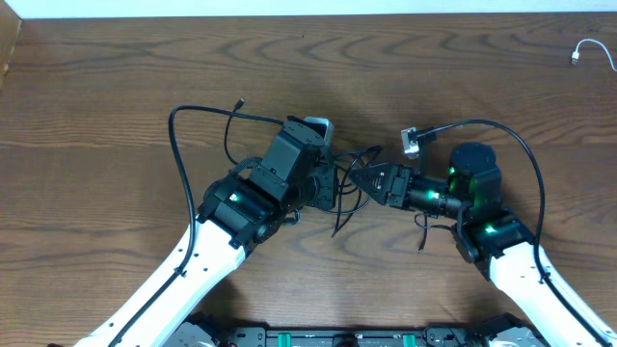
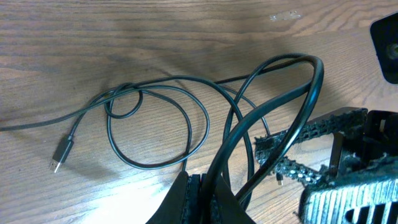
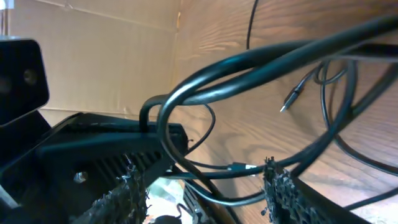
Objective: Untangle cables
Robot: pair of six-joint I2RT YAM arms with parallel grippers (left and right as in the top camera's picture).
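1. The left gripper [image 2: 200, 188] is clamped tight on a black cable [image 2: 292, 60], which arches up just ahead of its fingertips.
2. The right gripper [image 3: 208, 186], jaws apart, straddles that arch.
3. Beyond it, looser coils lie on the wooden table [image 2: 93, 50] and end in a plug [image 2: 62, 152].
4. A white cable [image 1: 588, 48] lies far off.

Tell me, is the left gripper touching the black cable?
Touching. The left wrist view shows the left gripper shut on the black cable, which loops up from between its jaws.
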